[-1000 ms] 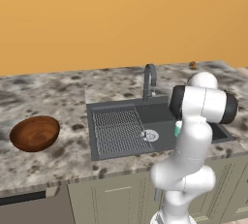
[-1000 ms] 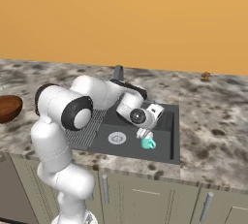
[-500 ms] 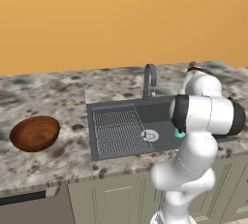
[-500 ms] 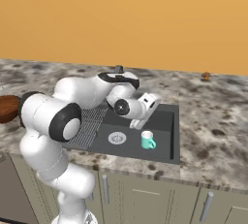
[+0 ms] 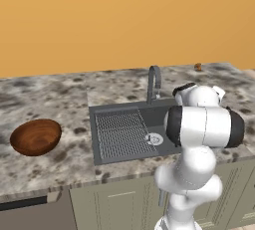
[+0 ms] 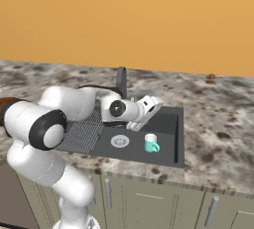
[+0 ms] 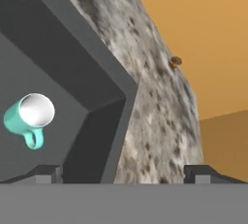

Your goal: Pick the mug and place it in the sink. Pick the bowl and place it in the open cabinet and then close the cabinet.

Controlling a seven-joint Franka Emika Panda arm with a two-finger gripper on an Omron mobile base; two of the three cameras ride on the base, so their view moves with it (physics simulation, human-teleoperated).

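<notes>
A teal mug (image 6: 151, 143) stands upright in the sink (image 6: 166, 124), centre frame. The gripper (image 6: 149, 108) is raised up and back from it, fingers apart and empty. A bowl (image 5: 36, 136) sits on the counter (image 5: 50, 99) at far left.

A speckled grey stone counter (image 5: 55, 94) runs along an orange wall. A wooden bowl (image 5: 36, 136) sits on its left; a small brown object (image 6: 211, 78) sits far right.

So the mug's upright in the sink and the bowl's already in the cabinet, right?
Not quite. The mug does stand upright in the sink, but the bowl sits on the counter left of the sink, as the left base view shows.
</notes>
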